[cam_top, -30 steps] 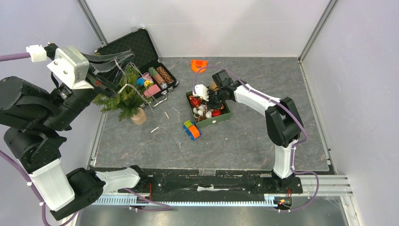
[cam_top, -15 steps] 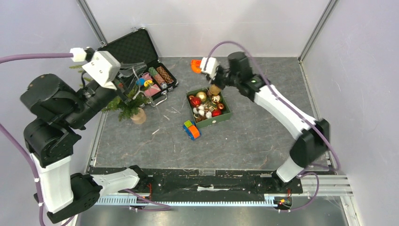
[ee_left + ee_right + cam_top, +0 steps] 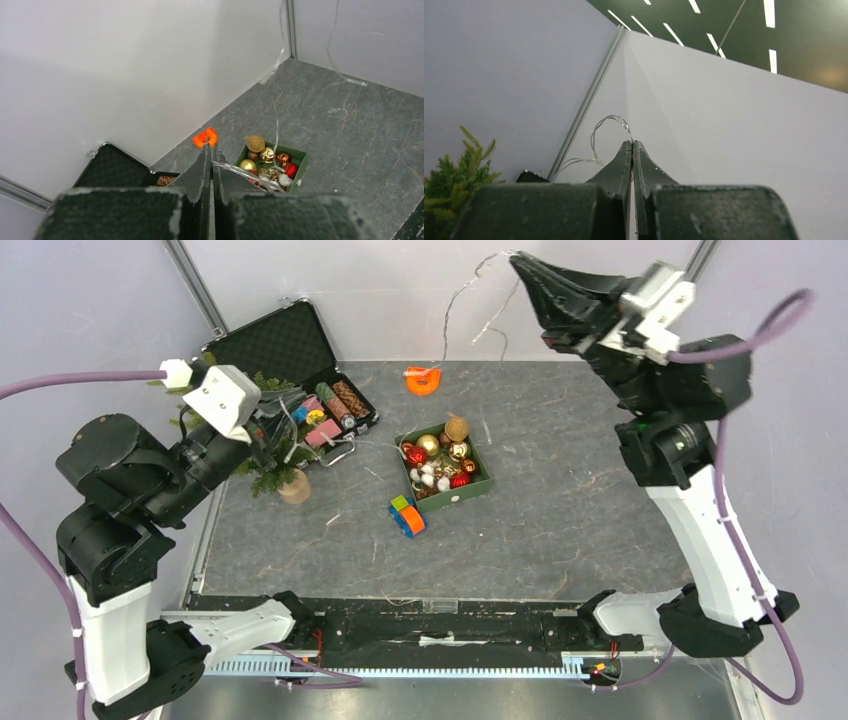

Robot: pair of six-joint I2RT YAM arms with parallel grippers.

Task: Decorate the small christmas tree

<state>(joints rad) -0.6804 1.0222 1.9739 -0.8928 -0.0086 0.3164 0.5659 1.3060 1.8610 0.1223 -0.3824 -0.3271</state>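
Observation:
The small christmas tree stands at the left on its tan stump, in front of the open briefcase. A thin silver wire light string runs between both grippers. My left gripper is shut on one part of the wire right over the tree; its tips are pressed together. My right gripper is raised high at the back and shut on the other end, with loops hanging from its tips. The tree's needles show at the lower left of the right wrist view.
A green box of red, gold and white ornaments sits mid-table, also in the left wrist view. An orange piece lies behind it. A colourful toy block lies in front. The black briefcase holds small items.
My right arm rose from the green box to high at the back, drawing the wire up. My left gripper came down and right, onto the tree.

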